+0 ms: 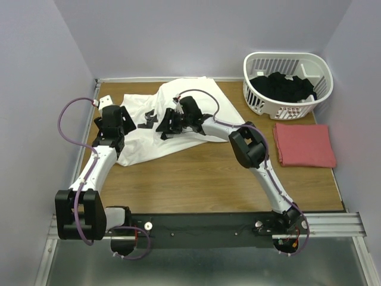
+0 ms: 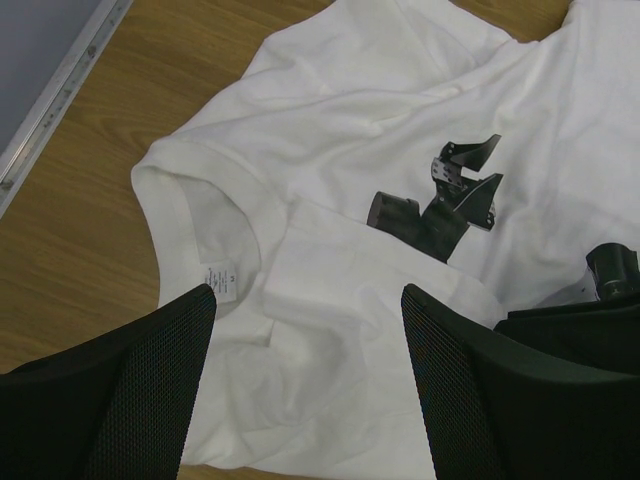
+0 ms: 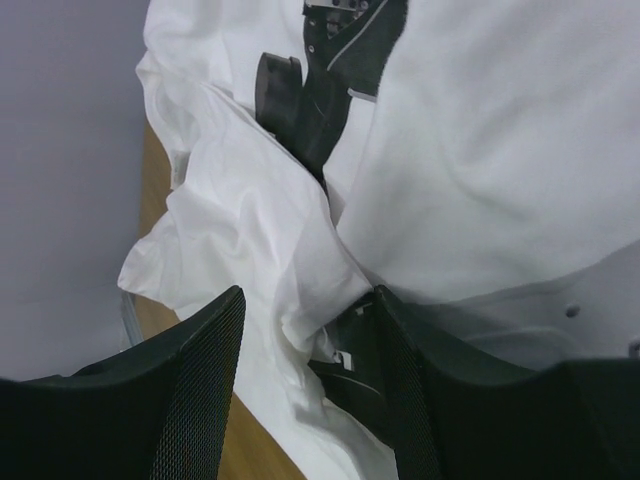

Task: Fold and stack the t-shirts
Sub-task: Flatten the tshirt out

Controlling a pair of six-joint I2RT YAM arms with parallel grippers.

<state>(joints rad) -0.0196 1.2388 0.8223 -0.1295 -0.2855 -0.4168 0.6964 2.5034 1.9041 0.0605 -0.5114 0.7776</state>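
Top: I see the white t-shirt (image 1: 149,143) (image 1: 146,121) spread on the desk (image 1: 196,179) under the left end effector and right end effector (image 1: 166,128). Folded salmon-red t-shirt (image 1: 303,145) lies well off to the right one's right.
Left wrist: fingers (image 2: 130,390) wide apart, collar (image 2: 190,215) just beneath.
Right wrist: fingers (image 3: 190,400) apart, shirt fold lying between.

On the table (image 1: 196,179) | spread t-shirt (image 1: 178,119) back left | folded t-shirt (image 1: 304,145) right, well apart | basket (image 1: 280,109) behind it, back-right corner, clothes (image 1: 283,86) inside
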